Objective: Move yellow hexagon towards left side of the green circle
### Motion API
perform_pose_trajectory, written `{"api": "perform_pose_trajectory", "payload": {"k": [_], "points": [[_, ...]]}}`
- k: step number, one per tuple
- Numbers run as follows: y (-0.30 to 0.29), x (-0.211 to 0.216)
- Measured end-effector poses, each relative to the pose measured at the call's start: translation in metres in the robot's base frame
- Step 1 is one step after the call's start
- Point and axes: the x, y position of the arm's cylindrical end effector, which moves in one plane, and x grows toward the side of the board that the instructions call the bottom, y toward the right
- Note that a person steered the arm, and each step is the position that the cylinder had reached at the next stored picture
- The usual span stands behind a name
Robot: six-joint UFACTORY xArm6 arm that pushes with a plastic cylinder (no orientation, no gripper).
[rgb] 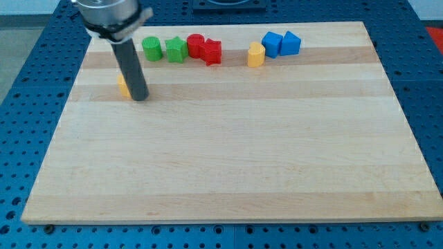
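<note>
Camera view puts my tip (140, 97), a bare rod with no jaws to open or close, touching the yellow hexagon (123, 86) near the table's top-left corner. Green circle (151, 48) sits up-right by the top edge; I'd say we're close, a short push left.

No readable text or markings anywhere.

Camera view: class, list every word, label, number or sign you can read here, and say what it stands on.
None: no text, number or sign shows on the wooden board, the coloured blocks, the dark rod or the blue pegboard base.
</note>
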Motion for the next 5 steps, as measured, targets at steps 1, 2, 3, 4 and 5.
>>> {"api": "perform_pose_trajectory", "payload": {"k": [1,2,3,4,5], "points": [[-0.015,-0.030],[-0.016,-0.027],[-0.033,0.006],[-0.080,0.006],[-0.102,-0.021]]}}
